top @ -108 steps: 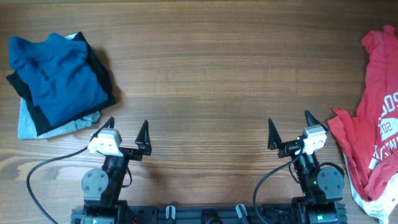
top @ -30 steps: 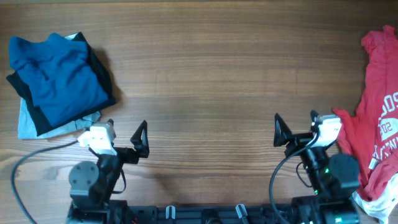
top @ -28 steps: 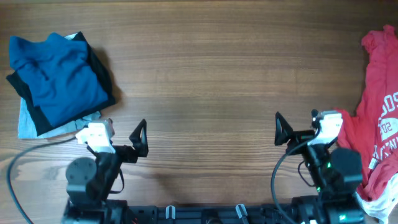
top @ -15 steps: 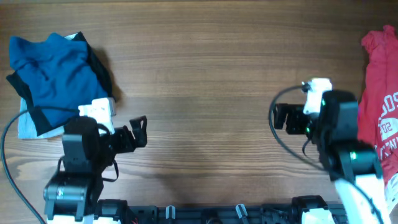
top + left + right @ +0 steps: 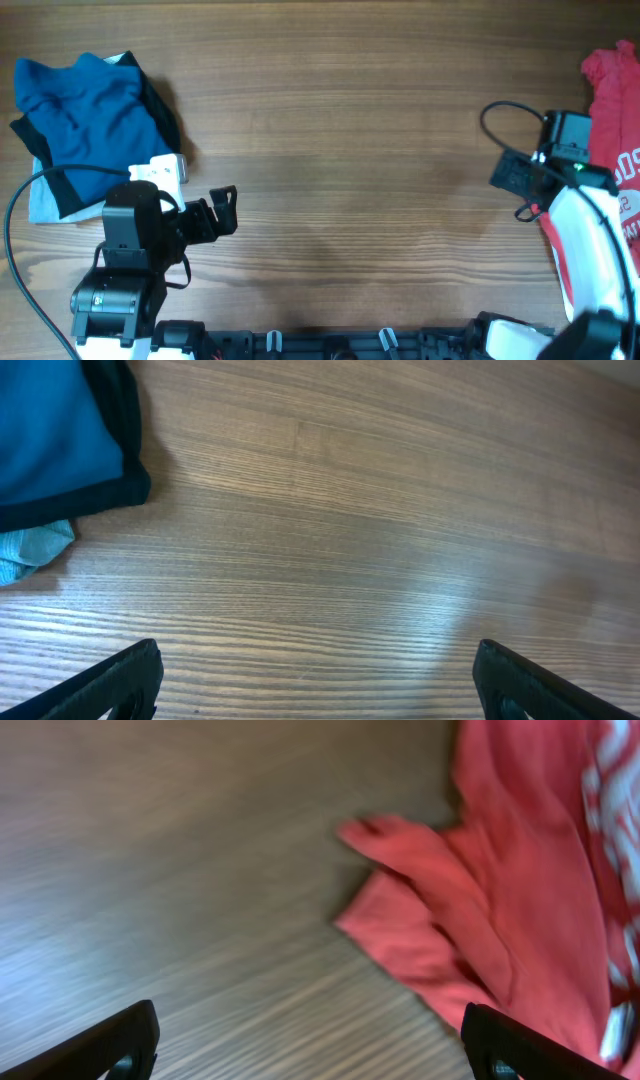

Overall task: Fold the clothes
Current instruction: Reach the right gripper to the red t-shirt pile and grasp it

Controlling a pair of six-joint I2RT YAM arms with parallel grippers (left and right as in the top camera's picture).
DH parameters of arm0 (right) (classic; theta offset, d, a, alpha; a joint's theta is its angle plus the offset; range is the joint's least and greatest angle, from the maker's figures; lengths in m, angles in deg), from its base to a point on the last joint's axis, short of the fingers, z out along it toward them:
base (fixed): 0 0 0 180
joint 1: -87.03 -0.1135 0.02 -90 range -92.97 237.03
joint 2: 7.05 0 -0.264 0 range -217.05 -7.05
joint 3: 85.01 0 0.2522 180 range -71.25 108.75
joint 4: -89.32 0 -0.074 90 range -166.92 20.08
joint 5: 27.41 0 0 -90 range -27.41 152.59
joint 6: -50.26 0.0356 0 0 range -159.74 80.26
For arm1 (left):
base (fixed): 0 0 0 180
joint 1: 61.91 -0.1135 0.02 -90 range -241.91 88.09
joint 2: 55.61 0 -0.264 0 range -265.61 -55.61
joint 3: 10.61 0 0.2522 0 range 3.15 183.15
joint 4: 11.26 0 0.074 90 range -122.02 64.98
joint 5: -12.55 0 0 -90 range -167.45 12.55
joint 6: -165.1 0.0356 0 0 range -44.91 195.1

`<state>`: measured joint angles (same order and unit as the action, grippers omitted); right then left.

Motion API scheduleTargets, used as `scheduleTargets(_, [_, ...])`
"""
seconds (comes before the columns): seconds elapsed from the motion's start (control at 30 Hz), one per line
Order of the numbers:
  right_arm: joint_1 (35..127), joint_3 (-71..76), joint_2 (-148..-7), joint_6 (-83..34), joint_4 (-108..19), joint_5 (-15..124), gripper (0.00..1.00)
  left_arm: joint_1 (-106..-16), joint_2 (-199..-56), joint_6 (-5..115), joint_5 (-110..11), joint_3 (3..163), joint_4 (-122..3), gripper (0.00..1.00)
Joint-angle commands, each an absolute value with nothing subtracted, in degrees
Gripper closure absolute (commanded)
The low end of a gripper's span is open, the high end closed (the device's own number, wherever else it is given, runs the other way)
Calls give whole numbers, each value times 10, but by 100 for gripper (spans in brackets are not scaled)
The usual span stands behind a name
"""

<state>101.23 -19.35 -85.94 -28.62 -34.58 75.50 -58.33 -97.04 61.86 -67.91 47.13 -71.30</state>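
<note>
loosely crumpled red t-shirt [image 5: 608, 100], white-lettered

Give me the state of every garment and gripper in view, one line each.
Red T-shirt: crumpled, unfolded.
Blue garment: folded, on top of the pile.
Black garment: folded, under the blue one.
Pale blue garment: at the bottom of the pile, mostly hidden.
Left gripper: fingers open, empty.
Right gripper: fingers open, empty, by the red T-shirt's edge.
</note>
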Motion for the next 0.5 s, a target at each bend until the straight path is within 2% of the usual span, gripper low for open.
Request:
scheduleTargets(0.0, [1058, -184, -918, -246, -352, 778, 5, -588, -970, 611, -668, 481, -712, 0])
scheduleTargets(0.23, [1105, -184, -993, -245, -384, 778, 15, -588, -970, 611, -668, 481, -712, 0])
scheduleTargets(0.47, [1128, -184, -1045, -231, -398, 776, 15, -588, -970, 611, -668, 481, -712, 0])
